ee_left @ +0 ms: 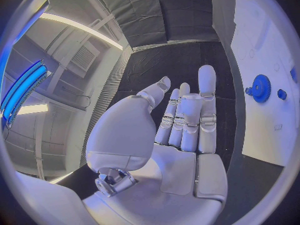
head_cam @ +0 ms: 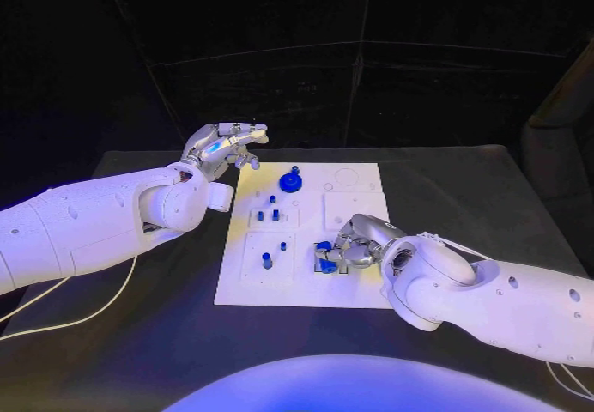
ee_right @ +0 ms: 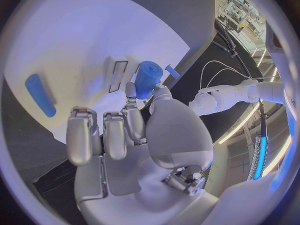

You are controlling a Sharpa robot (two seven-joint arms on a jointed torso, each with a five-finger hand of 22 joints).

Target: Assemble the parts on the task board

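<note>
While your right hand (head_cam: 350, 249) pinches a blue cylinder (ee_right: 149, 77) over the white board (head_cam: 359, 202), your left hand (head_cam: 223, 144) hovers spread and empty beside the blue gear (head_cam: 291, 181), small pegs (head_cam: 274, 201) between them.

Task board (head_cam: 359, 184) matt white plastic; blue gear (head_cam: 291, 181) smooth plastic; table (head_cam: 495, 197) matt black.

The right hand (head_cam: 353, 245) covers part of the board (head_cam: 248, 287) and the blue parts under it, but their cylinder shapes can still be told. The small pegs (head_cam: 274, 200) in the board can be made out. In the left wrist view the circle's rim cuts off the board past the gear (ee_left: 260, 88).
</note>
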